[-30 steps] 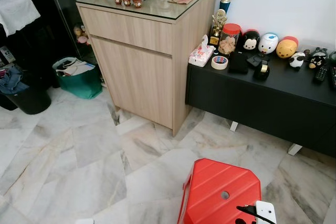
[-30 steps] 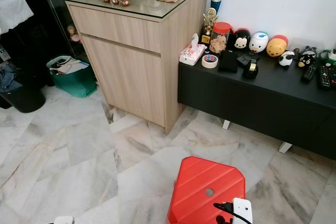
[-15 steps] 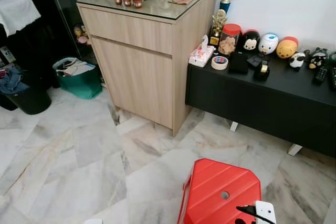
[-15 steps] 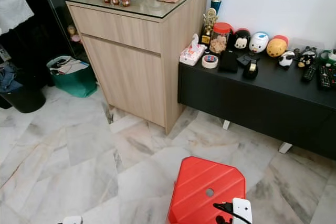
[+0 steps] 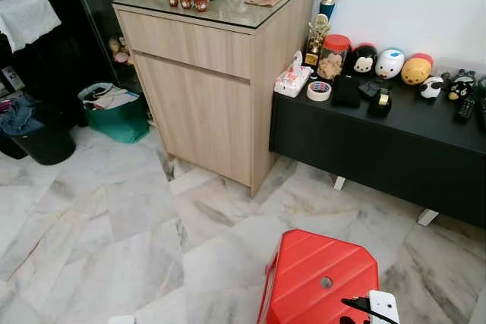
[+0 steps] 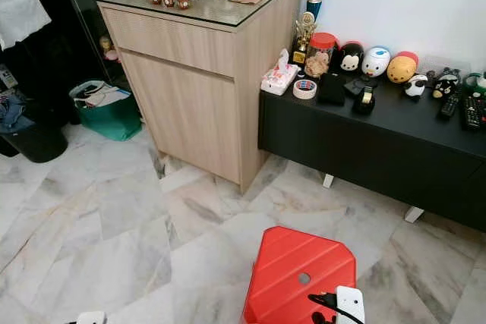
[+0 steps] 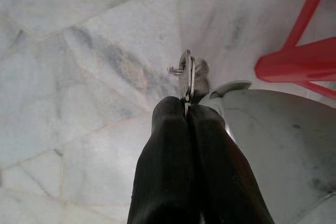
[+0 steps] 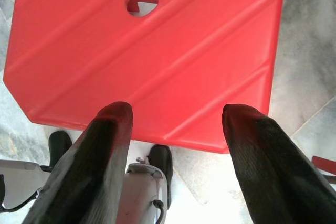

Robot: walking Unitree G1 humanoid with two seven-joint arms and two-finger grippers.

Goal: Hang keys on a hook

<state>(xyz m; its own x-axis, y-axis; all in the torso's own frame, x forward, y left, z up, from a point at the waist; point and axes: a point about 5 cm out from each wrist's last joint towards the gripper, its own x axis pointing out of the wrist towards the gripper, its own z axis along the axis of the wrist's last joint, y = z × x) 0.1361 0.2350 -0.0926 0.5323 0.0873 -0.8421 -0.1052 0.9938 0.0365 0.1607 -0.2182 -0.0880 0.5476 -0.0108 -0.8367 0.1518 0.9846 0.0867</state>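
the left gripper (image 7: 186,109) pinches the keys (image 7: 186,80) between its closed fingertips above the marble floor (image 7: 79,77), while the right gripper (image 8: 176,116) hangs open over the red stool (image 8: 157,51).

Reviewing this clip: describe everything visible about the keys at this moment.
The keys are small, silvery metal pieces seen edge-on, with a small stub jutting sideways. They are pinched between the two black fingers of the left tool, which is shut on them, and they stick out just past the fingertips. They hang above the pale marble floor, touching only the fingers. Further detail is too small to tell.
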